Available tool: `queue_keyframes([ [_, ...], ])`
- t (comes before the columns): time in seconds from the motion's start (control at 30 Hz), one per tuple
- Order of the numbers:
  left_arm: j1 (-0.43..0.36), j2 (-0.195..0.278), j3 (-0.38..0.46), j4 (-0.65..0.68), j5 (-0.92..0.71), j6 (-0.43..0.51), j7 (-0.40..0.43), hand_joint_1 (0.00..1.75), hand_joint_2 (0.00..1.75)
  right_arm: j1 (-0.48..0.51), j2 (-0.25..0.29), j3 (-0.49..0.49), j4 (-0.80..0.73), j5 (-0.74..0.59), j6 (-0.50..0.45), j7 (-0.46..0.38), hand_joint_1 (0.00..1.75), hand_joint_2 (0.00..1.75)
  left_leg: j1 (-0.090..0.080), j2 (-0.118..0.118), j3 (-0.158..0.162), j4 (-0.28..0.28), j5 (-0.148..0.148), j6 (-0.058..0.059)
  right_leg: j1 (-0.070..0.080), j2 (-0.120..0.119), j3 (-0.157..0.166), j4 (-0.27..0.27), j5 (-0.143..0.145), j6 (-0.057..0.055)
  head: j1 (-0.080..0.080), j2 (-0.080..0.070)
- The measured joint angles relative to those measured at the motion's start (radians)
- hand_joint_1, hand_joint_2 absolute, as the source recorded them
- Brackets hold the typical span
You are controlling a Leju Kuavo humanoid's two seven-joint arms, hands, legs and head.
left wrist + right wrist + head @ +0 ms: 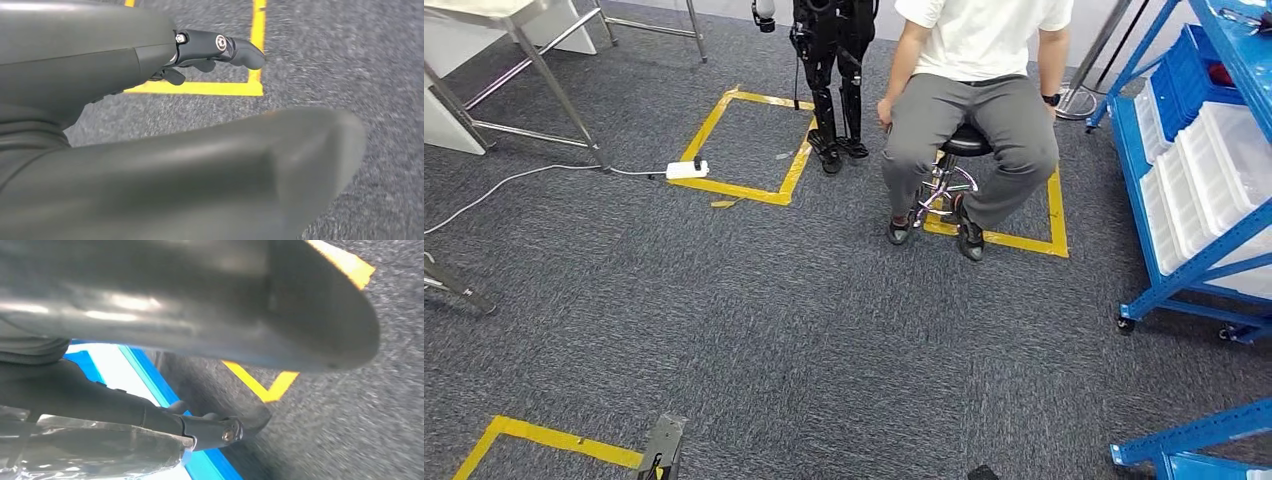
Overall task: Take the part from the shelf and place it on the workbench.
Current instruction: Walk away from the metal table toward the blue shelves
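Fingers [210, 430] of the right hand [150, 415] press on a part in a shiny clear bag [95, 450]. Left hand [200, 150] holds nothing, fingers apart, over grey carpet [350, 60].

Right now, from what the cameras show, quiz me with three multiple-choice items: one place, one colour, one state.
1. In the head view, the blue shelf stands
A. at the right
B. at the left
C. behind the seated person

2. The floor tape is
A. red
B. yellow
C. white

3. The left hand
A. grips a part
B. presses on the tape
C. holds nothing

Key:
1 A, its blue frame and white bins run down the right edge.
2 B, the marked squares on the grey carpet are yellow.
3 C, its fingers are stretched out over bare carpet.
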Motion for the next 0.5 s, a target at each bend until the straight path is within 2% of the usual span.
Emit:
queue_keyframes([
  [0.03,-0.002,0.000,-0.012,-0.001,-0.020,0.005,0.000,0.00,0.00,-0.001,0.000,-0.002,0.000,0.000,0.001,-0.003,0.00,0.00,-0.001,0.011,0.003,0.000,-0.003,-0.005,-0.003,-0.023,0.039,-0.073,0.023,0.007,0.001,0.000],
  [0.07,-0.006,0.001,-0.029,-0.004,-0.046,0.012,0.000,0.00,0.00,-0.003,-0.001,-0.003,0.000,0.002,0.002,-0.006,0.00,0.00,-0.003,0.020,0.006,0.001,-0.007,-0.011,0.000,-0.045,0.074,-0.135,0.042,0.008,0.001,0.000],
  [0.1,-0.012,0.003,-0.051,-0.008,-0.078,0.019,0.004,0.00,0.00,-0.005,-0.001,-0.006,0.000,0.005,0.005,-0.008,0.00,0.00,-0.006,0.028,0.009,0.001,-0.011,-0.018,0.004,-0.061,0.096,-0.176,0.053,0.002,0.000,0.000],
  [0.13,-0.019,0.005,-0.079,-0.014,-0.117,0.029,0.010,0.00,0.00,-0.006,-0.002,-0.008,0.000,0.009,0.008,-0.011,0.00,0.00,-0.008,0.035,0.011,0.001,-0.013,-0.023,0.010,-0.068,0.102,-0.190,0.056,-0.007,0.000,0.000],
  [0.17,-0.028,0.008,-0.110,-0.019,-0.157,0.040,0.017,0.00,0.00,-0.007,-0.003,-0.011,-0.001,0.013,0.011,-0.014,0.00,0.00,-0.008,0.043,0.013,0.000,-0.015,-0.028,0.016,-0.059,0.102,-0.191,0.058,-0.016,-0.001,0.000],
  [0.2,-0.038,0.012,-0.147,-0.025,-0.195,0.053,0.023,0.00,0.00,-0.006,-0.006,-0.014,-0.001,0.016,0.013,-0.017,0.00,0.00,-0.006,0.046,0.014,-0.001,-0.017,-0.034,0.012,-0.047,0.100,-0.192,0.060,-0.026,-0.002,0.000],
  [0.23,-0.047,0.017,-0.185,-0.030,-0.225,0.068,0.025,0.00,0.00,-0.005,-0.008,-0.018,-0.001,0.018,0.014,-0.020,0.00,0.00,-0.002,0.035,0.013,0.006,-0.023,-0.039,0.009,-0.035,0.101,-0.194,0.062,-0.033,-0.003,0.000],
  [0.27,-0.054,0.024,-0.219,-0.033,-0.248,0.084,0.022,0.00,0.00,-0.004,-0.009,-0.021,-0.001,0.019,0.014,-0.024,0.00,0.00,0.002,0.014,0.006,0.025,-0.038,-0.043,0.005,-0.024,0.102,-0.196,0.063,-0.043,-0.004,0.000],
  [0.33,-0.060,0.040,-0.279,-0.036,-0.286,0.120,0.007,0.00,0.00,-0.007,-0.011,-0.027,-0.001,0.022,0.014,-0.030,0.00,0.00,0.004,-0.040,-0.038,0.122,-0.094,-0.046,0.002,0.001,0.105,-0.198,0.066,-0.059,-0.008,0.000],
  [0.37,-0.057,0.048,-0.305,-0.036,-0.310,0.138,0.000,0.00,0.00,-0.009,-0.012,-0.030,-0.001,0.025,0.014,-0.033,0.00,0.00,0.004,-0.054,-0.072,0.189,-0.124,-0.046,0.004,0.015,0.105,-0.198,0.066,-0.066,-0.008,0.000],
  [0.4,-0.054,0.056,-0.334,-0.036,-0.342,0.157,-0.001,0.00,0.00,-0.010,-0.012,-0.033,-0.001,0.027,0.014,-0.035,0.00,0.00,0.004,-0.061,-0.104,0.246,-0.143,-0.046,0.007,0.032,0.106,-0.198,0.066,-0.068,-0.009,0.000],
  [0.43,-0.050,0.065,-0.364,-0.036,-0.381,0.172,0.005,0.00,0.00,-0.009,-0.012,-0.035,-0.001,0.030,0.014,-0.036,0.00,0.00,0.004,-0.064,-0.125,0.276,-0.143,-0.045,0.008,0.049,0.107,-0.197,0.066,-0.068,-0.009,0.000],
  [0.47,-0.046,0.074,-0.396,-0.035,-0.424,0.184,0.016,0.00,0.00,-0.009,-0.011,-0.037,-0.001,0.033,0.014,-0.036,0.00,0.00,0.004,-0.066,-0.130,0.270,-0.122,-0.043,0.009,0.065,0.108,-0.197,0.066,-0.068,-0.010,0.000],
  [0.5,-0.044,0.084,-0.430,-0.034,-0.462,0.192,0.028,0.00,0.00,-0.009,-0.011,-0.038,-0.001,0.036,0.014,-0.035,0.00,0.00,0.005,-0.072,-0.117,0.229,-0.086,-0.041,0.009,0.081,0.110,-0.196,0.066,-0.068,-0.010,0.000],
])
